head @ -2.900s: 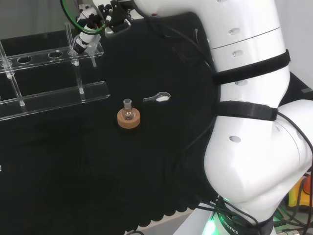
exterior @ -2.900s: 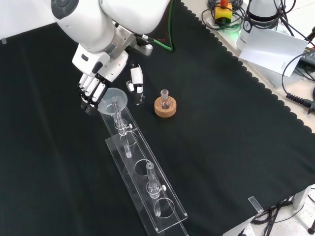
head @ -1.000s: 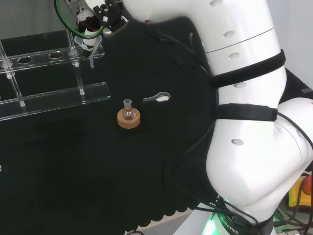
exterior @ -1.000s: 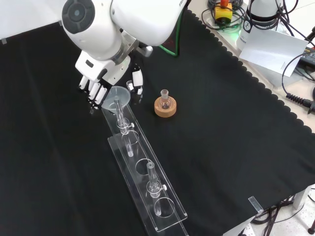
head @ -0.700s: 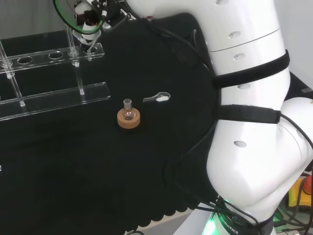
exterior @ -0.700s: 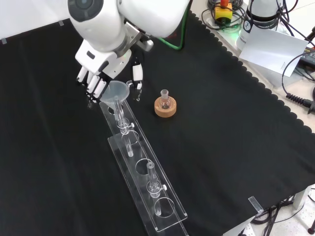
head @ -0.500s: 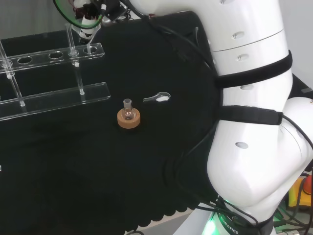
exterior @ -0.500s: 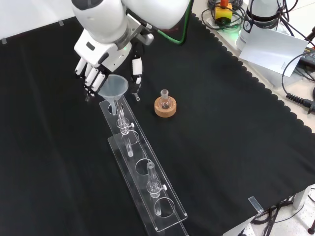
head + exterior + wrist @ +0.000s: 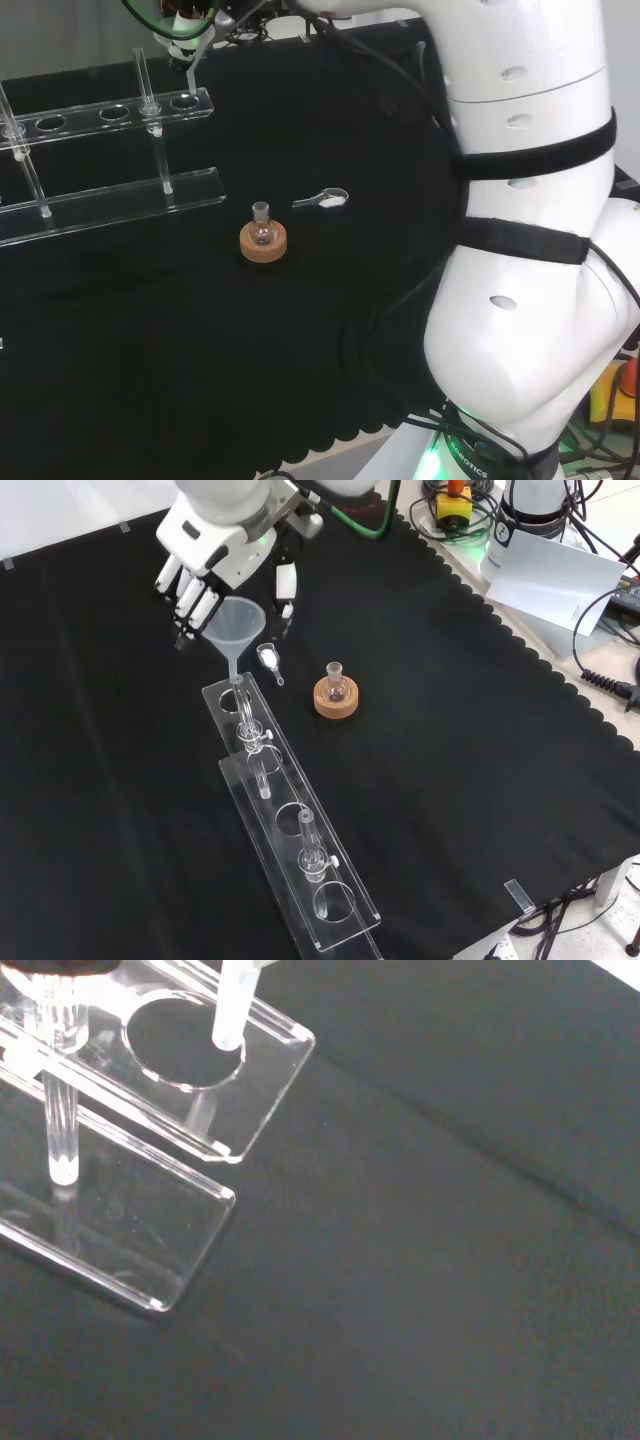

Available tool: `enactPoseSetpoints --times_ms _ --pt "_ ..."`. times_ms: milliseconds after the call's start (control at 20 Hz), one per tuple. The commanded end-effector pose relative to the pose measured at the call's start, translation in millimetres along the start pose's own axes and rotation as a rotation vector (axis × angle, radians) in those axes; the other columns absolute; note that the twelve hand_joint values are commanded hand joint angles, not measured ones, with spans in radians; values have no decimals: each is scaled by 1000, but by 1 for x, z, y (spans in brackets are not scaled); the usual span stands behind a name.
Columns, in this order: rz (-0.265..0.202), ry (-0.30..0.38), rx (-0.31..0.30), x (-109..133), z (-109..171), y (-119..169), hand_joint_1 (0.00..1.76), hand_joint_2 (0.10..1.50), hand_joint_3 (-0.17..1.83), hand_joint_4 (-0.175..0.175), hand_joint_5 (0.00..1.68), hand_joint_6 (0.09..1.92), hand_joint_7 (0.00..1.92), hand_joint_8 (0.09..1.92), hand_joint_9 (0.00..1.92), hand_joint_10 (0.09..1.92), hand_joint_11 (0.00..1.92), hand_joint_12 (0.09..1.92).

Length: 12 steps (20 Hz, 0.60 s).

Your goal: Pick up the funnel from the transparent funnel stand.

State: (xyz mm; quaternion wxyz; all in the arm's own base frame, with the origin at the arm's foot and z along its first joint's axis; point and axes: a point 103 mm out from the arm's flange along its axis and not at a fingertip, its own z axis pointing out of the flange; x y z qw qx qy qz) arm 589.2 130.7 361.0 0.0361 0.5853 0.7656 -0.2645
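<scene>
A clear funnel (image 9: 233,623) hangs in the hand (image 9: 222,538), fingers on one side of its cone and the thumb on the other. In the front view its stem tip (image 9: 237,678) hovers just over the end hole of the transparent stand (image 9: 345,918). The wrist view has the stem (image 9: 230,1005) above that round hole (image 9: 183,1045), clear of the top shelf. In the head view the hand (image 9: 193,14) is at the top edge, with the thin stem (image 9: 190,68) above the stand (image 9: 100,192).
A small round flask in a cork ring (image 9: 336,696) stands right of the stand's far end in the front view, also in the head view (image 9: 263,241). A little scoop (image 9: 268,658) lies between it and the hand. Two upright glass tubes rise from the stand.
The hand has risen with the funnel. The stem has come up out of the stand's end hole and now hangs above it.
</scene>
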Motion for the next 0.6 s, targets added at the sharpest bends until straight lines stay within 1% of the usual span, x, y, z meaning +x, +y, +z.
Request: enactPoseSetpoints --times_ms 50,350,600 --pt "63 -21 23 -6 -8 -51 665 765 408 -41 537 91 500 659 794 526 421 1308" --pt "92 -11 29 -1 -5 -95 665 762 411 -42 537 91 504 659 798 522 422 1309" --pt "112 -5 33 8 -4 -122 665 761 414 -42 541 93 505 659 799 519 425 1310"
